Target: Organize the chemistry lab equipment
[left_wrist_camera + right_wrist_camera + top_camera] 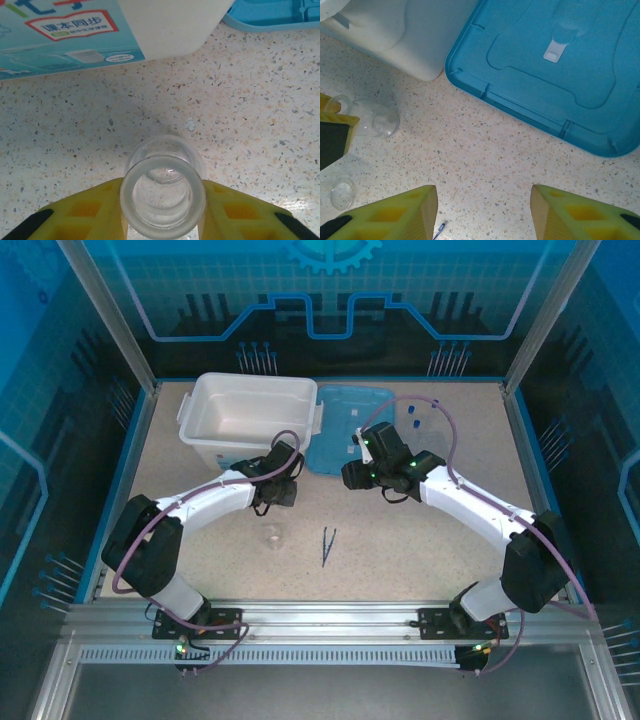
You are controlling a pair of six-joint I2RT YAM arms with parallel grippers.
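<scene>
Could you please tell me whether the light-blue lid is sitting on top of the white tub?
No, the light-blue lid lies flat on the table beside the open white tub.

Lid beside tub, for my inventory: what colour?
Light blue lid, clearest in the right wrist view.

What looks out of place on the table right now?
Nothing obvious: the small clear glass flask stands upright near the white plastic tub, its neck between the fingers of the left gripper. No spill or breakage is visible.
</scene>
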